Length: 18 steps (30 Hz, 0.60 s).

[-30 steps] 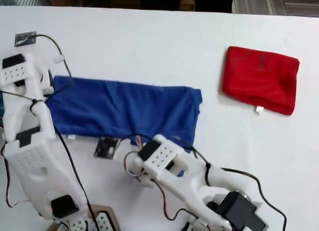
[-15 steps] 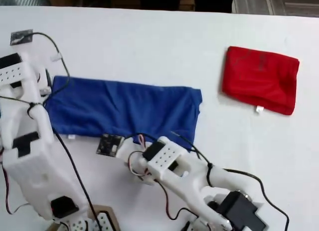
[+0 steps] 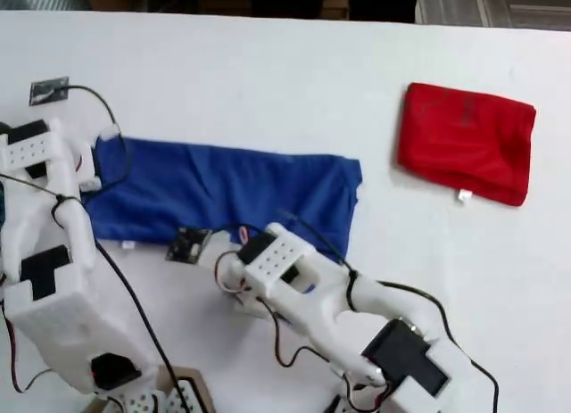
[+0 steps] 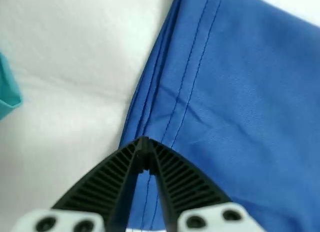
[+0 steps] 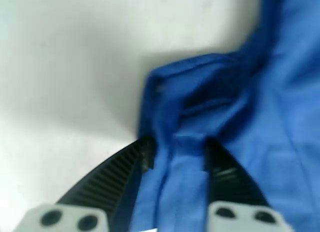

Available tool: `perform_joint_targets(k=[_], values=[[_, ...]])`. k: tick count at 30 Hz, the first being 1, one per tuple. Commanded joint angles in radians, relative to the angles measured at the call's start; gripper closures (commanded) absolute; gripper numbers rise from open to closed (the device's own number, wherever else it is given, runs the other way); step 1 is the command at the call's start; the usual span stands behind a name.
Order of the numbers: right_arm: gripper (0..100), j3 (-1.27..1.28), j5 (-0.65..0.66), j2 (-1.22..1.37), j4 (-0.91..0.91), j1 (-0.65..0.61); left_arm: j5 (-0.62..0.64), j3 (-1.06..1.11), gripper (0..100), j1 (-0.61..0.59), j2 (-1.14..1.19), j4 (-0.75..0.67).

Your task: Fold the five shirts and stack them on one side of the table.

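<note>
blue shirt (image 3: 223,192) lies flat as a long strip, left of centre on the white table (image 3: 268,74); folded red shirt (image 3: 466,142) sits well apart at the far right; a teal thing (image 4: 7,89) is just off the blue shirt's end, not touching it

left gripper (image 4: 145,144) is at that left end, tips clenched together right on the stitched hem; cannot tell whether cloth is actually pinched; right gripper (image 5: 179,149) is at the near edge, fingers (image 5: 145,154) spread, straddling a raised ridge of blue cloth

obstructions, high view: the right arm (image 3: 294,284) covers the blue shirt's near right corner; the left arm (image 3: 45,226) and its black cable (image 3: 111,159) cross the shirt's left end; a cardboard scrap (image 3: 192,393) lies at the table's near edge between the arm bases

vs half a second ago: right arm's wrist has shifted left and towards the shirt, and its base motor has moved too; left wrist sits slightly lower in the high view; both shirts are unchanged
</note>
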State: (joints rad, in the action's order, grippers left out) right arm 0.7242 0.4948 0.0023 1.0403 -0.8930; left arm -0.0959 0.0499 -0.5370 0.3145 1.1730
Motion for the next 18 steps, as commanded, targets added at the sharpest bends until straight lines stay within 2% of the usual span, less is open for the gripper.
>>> perform_joint_targets(k=[1,11,18], values=[[96.1,-0.002,0.006,0.033,0.016,-0.001,0.008,0.027,97,-0.006,-0.061,-0.02],[97.8,-0.003,0.023,-0.091,0.07,0.025,0.009,0.294,97,-0.002,-0.069,-0.238],[97.8,-0.023,0.187,-0.199,0.087,0.239,0.044,0.351,97,0.009,-0.101,-0.311]])
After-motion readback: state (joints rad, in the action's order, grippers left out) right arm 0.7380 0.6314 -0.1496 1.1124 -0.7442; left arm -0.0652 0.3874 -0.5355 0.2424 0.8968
